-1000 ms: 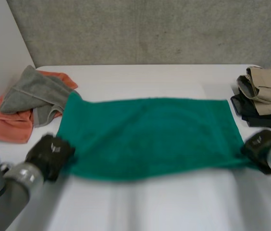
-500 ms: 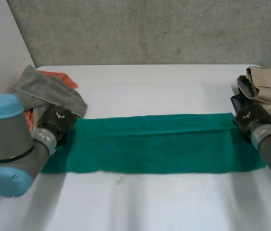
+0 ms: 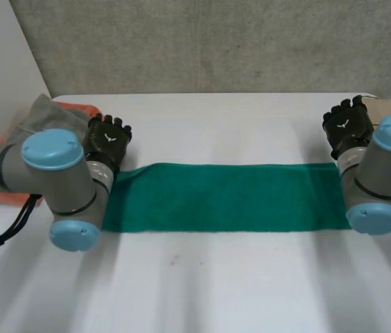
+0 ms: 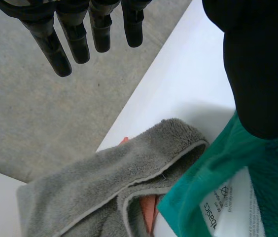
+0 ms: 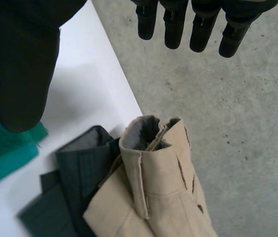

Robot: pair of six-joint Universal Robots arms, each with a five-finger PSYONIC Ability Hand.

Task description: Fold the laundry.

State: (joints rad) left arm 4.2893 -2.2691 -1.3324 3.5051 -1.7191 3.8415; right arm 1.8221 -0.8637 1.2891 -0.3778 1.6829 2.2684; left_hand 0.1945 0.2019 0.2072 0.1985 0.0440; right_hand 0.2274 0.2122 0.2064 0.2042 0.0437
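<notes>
Green towel (image 3: 223, 198), folded lengthwise to a strip, flat across mid table (image 3: 216, 284) btw. arms; left hand (image 3: 109, 139) & right hand (image 3: 346, 125) just beyond its far corners, fingers straight, holding nothing; first fold prob. done, next: regrasp one short end, fold across w/ edges matched.

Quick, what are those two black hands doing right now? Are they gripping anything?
Left hand: open, holding nothing.
Right hand: open, holding nothing.

Bare table (image 3: 230, 128) is seen between the left hand (image 3: 107, 139) and the right hand (image 3: 346, 125). Outward of the left hand a grey towel (image 4: 104, 187) is heaped. Outward of the right hand a tan garment (image 5: 163, 197) is stacked on a dark garment (image 5: 75, 168).
</notes>
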